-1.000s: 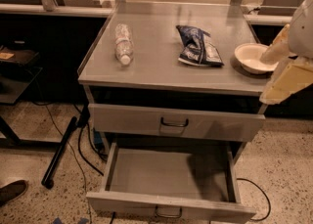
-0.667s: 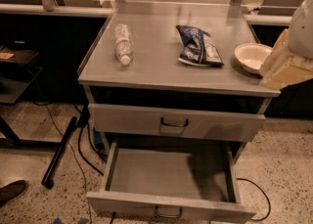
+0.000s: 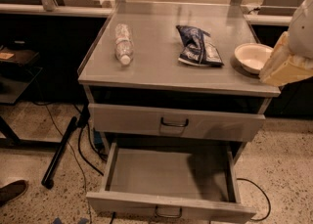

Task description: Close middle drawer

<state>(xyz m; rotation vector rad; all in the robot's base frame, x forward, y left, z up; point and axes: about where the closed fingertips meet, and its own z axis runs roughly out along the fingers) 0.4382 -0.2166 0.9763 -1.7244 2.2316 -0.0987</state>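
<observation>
Camera view: the task is not yet done. The middle drawer (image 3: 166,174) stands pulled far out of the cabinet, low down and to the left of the end effector (image 3: 288,66). Its low front panel and small dark loop handle (image 3: 168,213) are the parts nearest the camera. The end effector hangs at the right-hand edge of the bench (image 3: 156,74), above the bench top and well apart from the drawer. It is shut. In our judgement the whole push is left to do: the end effector must come down to the front panel and drive the drawer in under the taller-fronted drawer (image 3: 132,120), which looks in or nearly so.

As for containers, the open drawer shows a plain grey floor with nothing on it, shadowed on the side nearer the end effector. The inside of the taller-fronted drawer is hidden from us. On the bench, a white bowl (image 3: 244,52) sits just left of the end effector and looks empty. Farther left lies a dark blue snack bag (image 3: 198,47), and beyond it a clear plastic bottle (image 3: 123,43) on its side. What these two hold we cannot tell.
</observation>
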